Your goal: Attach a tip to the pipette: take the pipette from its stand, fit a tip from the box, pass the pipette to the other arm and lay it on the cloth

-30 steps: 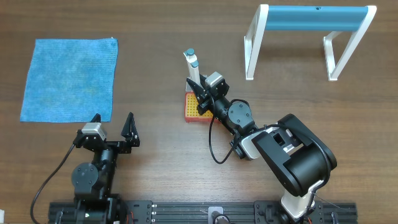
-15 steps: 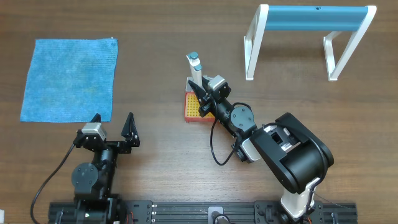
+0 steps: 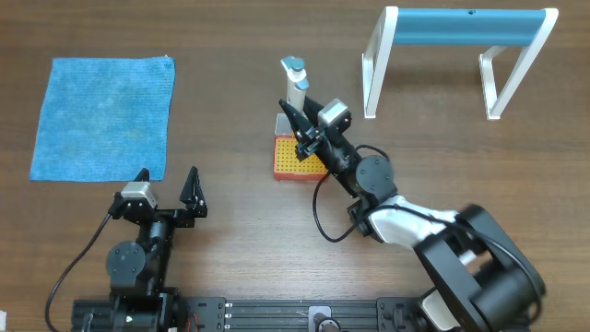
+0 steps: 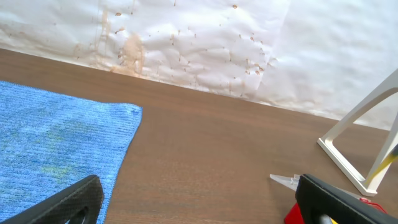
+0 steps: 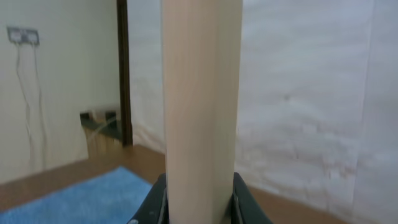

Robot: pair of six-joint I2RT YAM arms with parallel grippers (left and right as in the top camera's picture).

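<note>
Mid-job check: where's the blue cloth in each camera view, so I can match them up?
Top view: the blue cloth lies flat at the picture's upper left.
Left wrist view: the cloth covers the picture's lower left.
Right wrist view: the cloth is a blue patch low down, beside the pipette.
Shared landmark: the brown table under it.

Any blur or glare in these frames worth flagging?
Top view: right arm smeared by motion blur near its base; pipette and tip box crisp. Right wrist view: pipette sits very close, soft. Left wrist view: blue cloth evenly lit, no glare.
</note>
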